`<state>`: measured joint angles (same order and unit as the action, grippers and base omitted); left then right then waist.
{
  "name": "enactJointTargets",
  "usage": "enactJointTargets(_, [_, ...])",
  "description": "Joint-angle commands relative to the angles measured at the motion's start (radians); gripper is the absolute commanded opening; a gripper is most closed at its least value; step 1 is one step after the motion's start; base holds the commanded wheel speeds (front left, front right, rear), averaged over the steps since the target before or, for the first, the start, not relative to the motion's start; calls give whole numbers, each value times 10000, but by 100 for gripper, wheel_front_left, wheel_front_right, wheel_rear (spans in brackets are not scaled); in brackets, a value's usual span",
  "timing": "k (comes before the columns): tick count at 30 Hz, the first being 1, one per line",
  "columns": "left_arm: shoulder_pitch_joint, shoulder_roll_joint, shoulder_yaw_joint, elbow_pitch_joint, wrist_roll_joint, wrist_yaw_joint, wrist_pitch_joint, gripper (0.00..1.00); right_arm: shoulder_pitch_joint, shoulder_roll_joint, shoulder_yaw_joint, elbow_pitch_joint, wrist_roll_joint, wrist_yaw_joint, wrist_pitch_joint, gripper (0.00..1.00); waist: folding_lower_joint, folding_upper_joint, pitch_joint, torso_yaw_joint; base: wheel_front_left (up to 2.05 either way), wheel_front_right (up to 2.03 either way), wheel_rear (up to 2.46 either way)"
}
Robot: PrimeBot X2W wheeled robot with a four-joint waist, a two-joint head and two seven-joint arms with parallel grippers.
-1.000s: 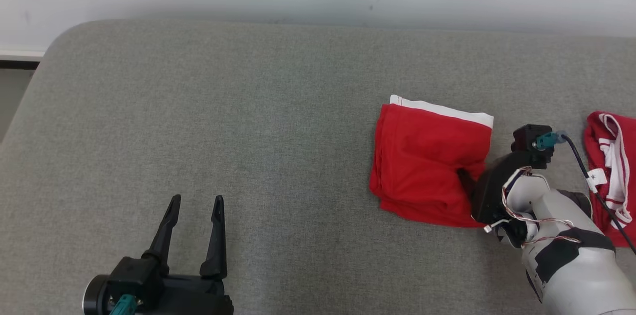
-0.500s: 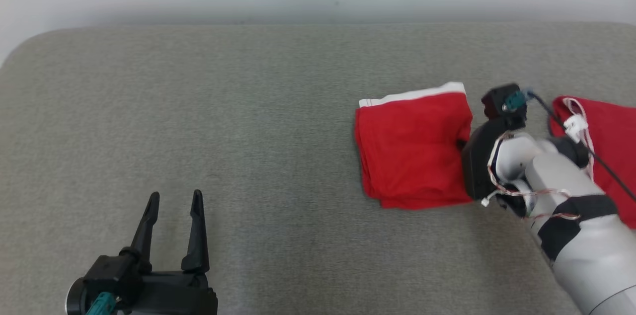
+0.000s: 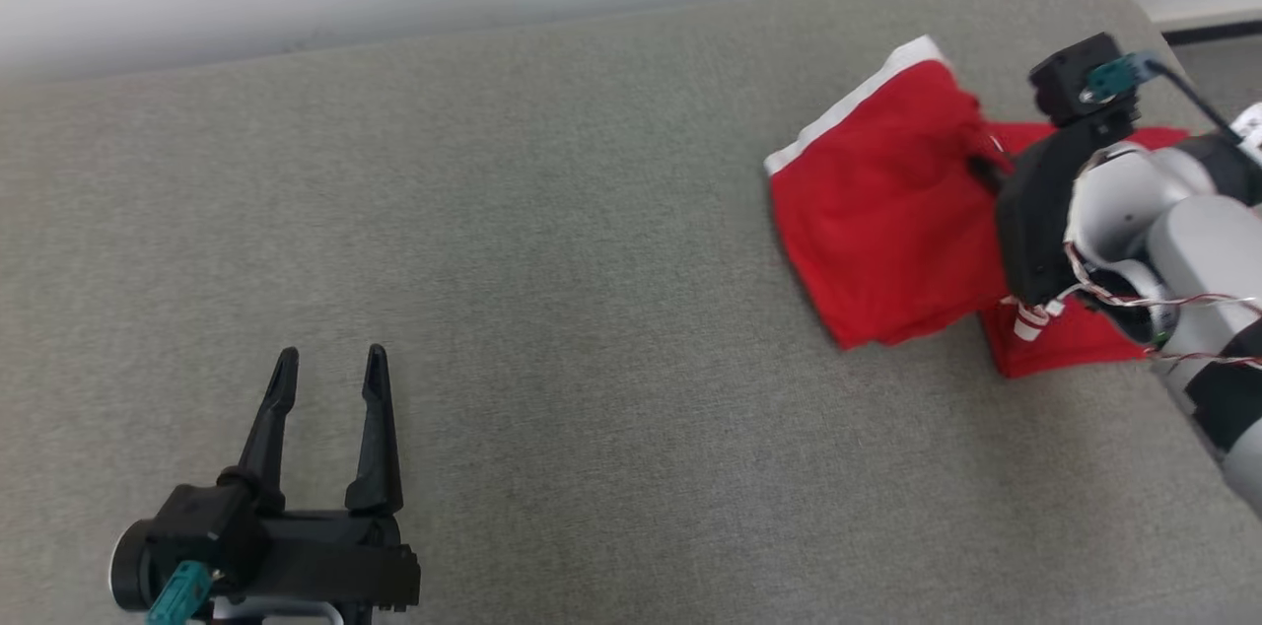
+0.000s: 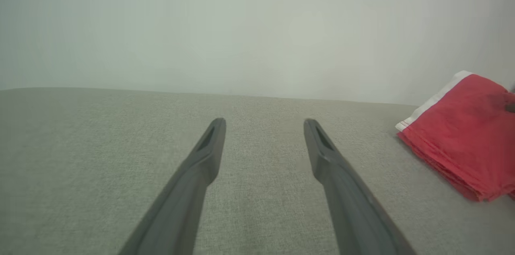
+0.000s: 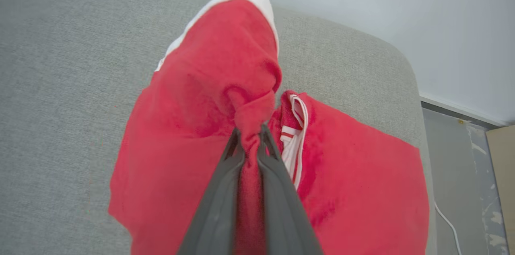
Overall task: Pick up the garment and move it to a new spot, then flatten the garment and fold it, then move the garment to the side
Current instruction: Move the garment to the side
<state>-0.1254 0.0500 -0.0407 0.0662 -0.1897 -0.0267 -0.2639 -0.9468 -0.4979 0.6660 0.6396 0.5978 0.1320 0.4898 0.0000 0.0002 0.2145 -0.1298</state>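
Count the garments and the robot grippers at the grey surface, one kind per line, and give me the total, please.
Red garments: 2, the folded garment and a second garment next to it.
Grippers: 2, the right gripper shut on the folded garment, and the left gripper open.
Total: 4

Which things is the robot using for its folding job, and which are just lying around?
Part of the job:
- folded red garment with the white band
- right claw, shut on a bunched bit of it

Just lying about:
- second red garment with white stripes
- left claw, open and holding nothing, over the grey cushion
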Motion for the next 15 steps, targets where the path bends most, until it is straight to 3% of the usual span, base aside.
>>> enactJointTargets(1, [-168, 12, 3, -11, 69, -56, 3, 100, -113, -185, 14, -13, -101, -30, -129, 0, 0, -2, 478, -456, 0, 0, 0])
enactJointTargets(9, [-391, 14, -1, -27, 187, -151, 3, 100, -212, -893, -177, 370, -496, -30, -584, 0, 0, -2, 849, -648, 0, 0, 0])
enactJointTargets(15, [-578, 12, -136, -14, 252, -244, 3, 100, -118, -1469, -511, 1351, -1712, -30, -1273, 0, 0, -2, 1114, -380, 0, 0, 0])
